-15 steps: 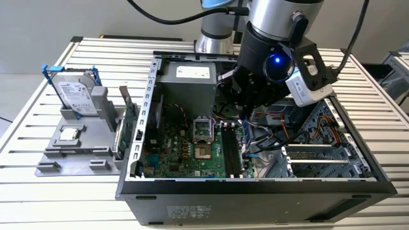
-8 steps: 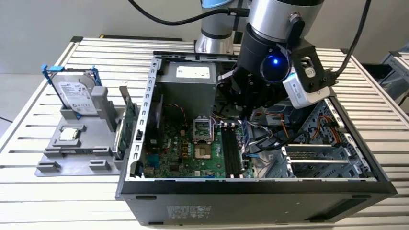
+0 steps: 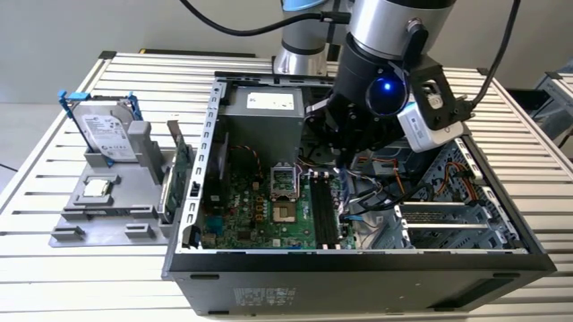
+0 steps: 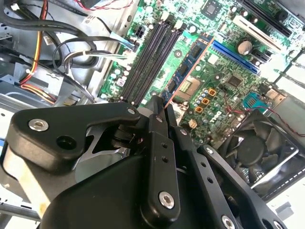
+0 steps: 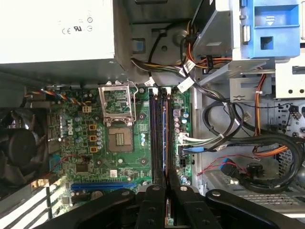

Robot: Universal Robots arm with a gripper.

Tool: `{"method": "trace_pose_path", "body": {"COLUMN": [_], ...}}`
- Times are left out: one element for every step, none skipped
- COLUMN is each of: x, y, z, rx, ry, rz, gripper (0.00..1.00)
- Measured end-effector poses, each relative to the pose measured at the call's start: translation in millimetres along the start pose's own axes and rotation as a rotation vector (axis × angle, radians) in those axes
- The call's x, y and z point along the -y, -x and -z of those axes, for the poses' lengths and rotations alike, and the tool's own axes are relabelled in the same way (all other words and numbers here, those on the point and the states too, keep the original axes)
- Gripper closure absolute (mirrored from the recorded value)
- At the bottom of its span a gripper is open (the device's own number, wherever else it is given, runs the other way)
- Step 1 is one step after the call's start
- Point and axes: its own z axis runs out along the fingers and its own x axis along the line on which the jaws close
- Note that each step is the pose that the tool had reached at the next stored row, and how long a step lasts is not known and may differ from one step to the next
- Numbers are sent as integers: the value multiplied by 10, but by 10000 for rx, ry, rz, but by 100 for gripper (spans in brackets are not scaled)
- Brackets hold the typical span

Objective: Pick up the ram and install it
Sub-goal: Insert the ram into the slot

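Observation:
My gripper (image 3: 345, 159) reaches down into the open computer case (image 3: 358, 265), just over the black memory slots (image 3: 324, 208). In both wrist views its fingers (image 5: 153, 202) stand close together, shut on a thin blue stick, the ram (image 5: 167, 212). The gripper (image 5: 167, 191) hangs in line with the two long slots (image 5: 153, 138) on the green motherboard (image 5: 86, 143). In the second wrist view the gripper (image 4: 162, 102) points at the slots, a little above the board.
The silver power supply (image 3: 268, 100) fills the case's far left corner. Cable bundles (image 5: 238, 138) lie beside the slots and a fan (image 5: 19, 148) on the other side. A grey fixture (image 3: 107, 208) at the exterior view's left holds a hard drive (image 3: 103, 131) and a large green card (image 3: 182, 164).

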Motion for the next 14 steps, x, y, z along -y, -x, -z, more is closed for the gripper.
{"method": "trace_pose_path", "body": {"x": [0,-1,-2,-2,-2,-3,-3,-3,-4,-3,-3,-3,-3,-3], "y": [8,13,20,30,41,50,55,59,61,61,62,64,66,67], "z": [0,-4,-7,-10,-12,-16,-22,-29,-33,-41,-50,-58,-66,-75], "rx": [0,1,0,0,0,0,-1,-2,-3,-4,-4,-5,-5,-6], "ry": [-1,2,2,2,1,1,0,0,-1,0,-1,0,0,-1], "rz": [-1,-1,0,6,16,34,70,111,147,170,185,202,214,225], "gripper": [100,100,100,100,100,100,100,100,100,100,100,100,100,100]}}
